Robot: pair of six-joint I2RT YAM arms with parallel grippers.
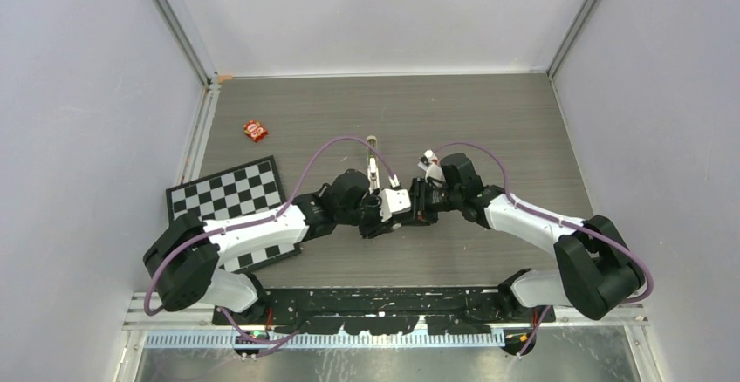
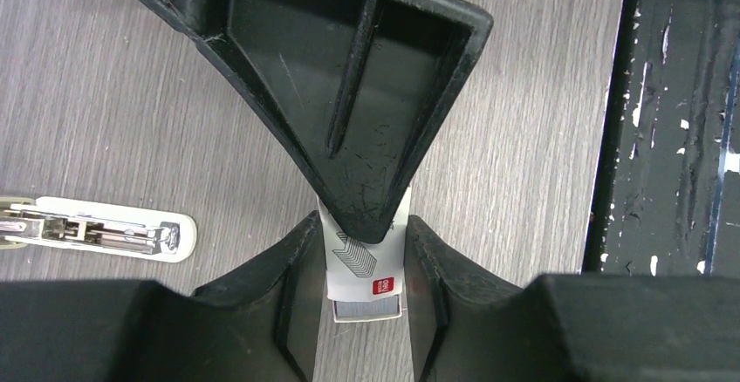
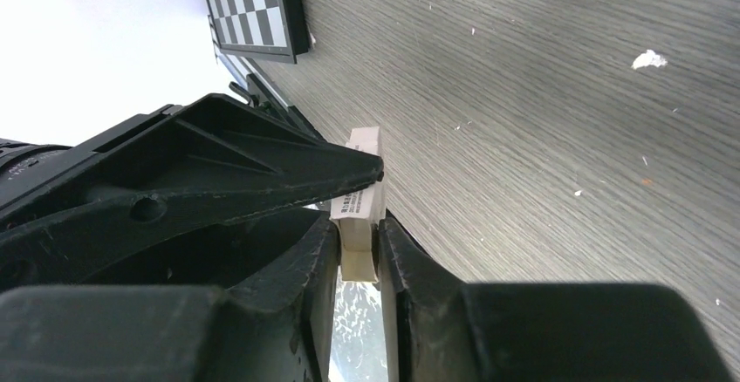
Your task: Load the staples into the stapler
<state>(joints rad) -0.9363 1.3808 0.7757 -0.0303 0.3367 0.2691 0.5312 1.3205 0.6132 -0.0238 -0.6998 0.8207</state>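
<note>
A small white staple box hangs above the table between both arms. My left gripper is shut on its sides. The silvery staples show at the box's open end. My right gripper is shut on the pale end of the same box; one of its fingers covers the box's far part in the left wrist view. The stapler lies flipped open on the table to the left, its metal channel showing. In the top view the stapler lies just behind the two grippers.
A checkerboard lies at the left under the left arm. A small red packet sits at the back left. The black base rail runs along the near table edge. White crumbs dot the wood.
</note>
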